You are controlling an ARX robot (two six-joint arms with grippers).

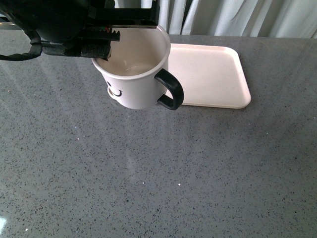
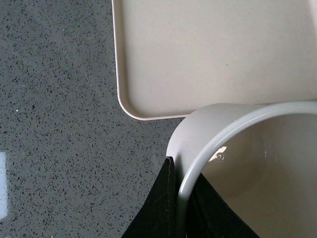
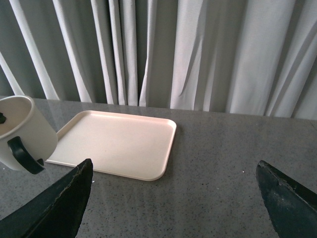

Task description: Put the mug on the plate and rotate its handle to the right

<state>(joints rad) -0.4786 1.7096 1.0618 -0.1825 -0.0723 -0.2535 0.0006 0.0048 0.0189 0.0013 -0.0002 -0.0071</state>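
Note:
The cream-white mug [image 1: 133,74] with a black smiley face hangs tilted at the left edge of the pale pink plate [image 1: 210,74]. Its black handle [image 1: 171,91] points right and toward me. My left gripper [image 1: 106,47] is shut on the mug's rim, one finger [image 2: 158,210] outside and one inside the wall [image 2: 198,158]. The plate [image 2: 218,54] lies just beyond the mug and holds nothing. My right gripper [image 3: 173,203] is open and empty above the table, facing the plate [image 3: 116,144], with the mug [image 3: 22,131] and handle [image 3: 22,154] off to one side.
Grey speckled tabletop [image 1: 158,173] spreads in front of the mug and the plate. Pale curtains [image 3: 198,49] hang behind the table's far edge. The right arm does not show in the front view.

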